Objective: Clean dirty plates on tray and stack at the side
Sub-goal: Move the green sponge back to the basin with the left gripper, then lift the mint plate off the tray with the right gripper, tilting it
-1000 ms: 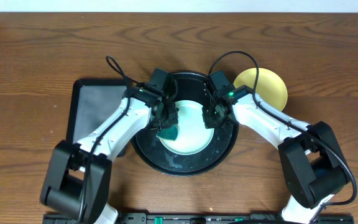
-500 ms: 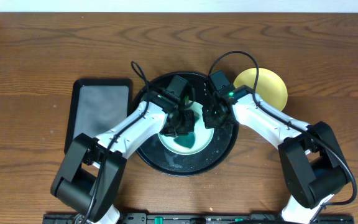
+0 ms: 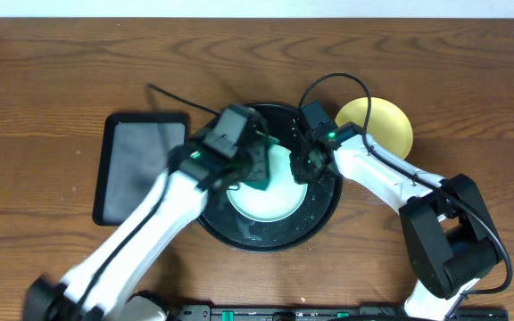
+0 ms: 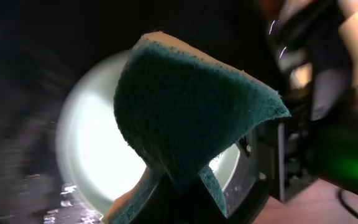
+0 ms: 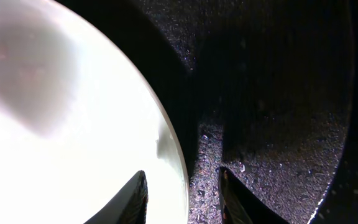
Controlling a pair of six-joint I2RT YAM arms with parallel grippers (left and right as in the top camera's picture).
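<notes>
The left gripper [image 3: 252, 168] is clamping a green sponge [image 4: 185, 118] and hovering over the mint plate [image 3: 266, 203], which is sitting in the round tray [image 3: 315, 218]. The right gripper [image 5: 182, 199] is standing narrowly parted astride that plate's right rim, seemingly not pinching it. A yellow plate [image 3: 382, 125] is lying just beside the tray.

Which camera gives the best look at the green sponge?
The left wrist view: the sponge is large in mid-frame, folded, green face out, with tan backing at its edge. Overhead shows only a blurred green sliver. The right wrist view misses it.
</notes>
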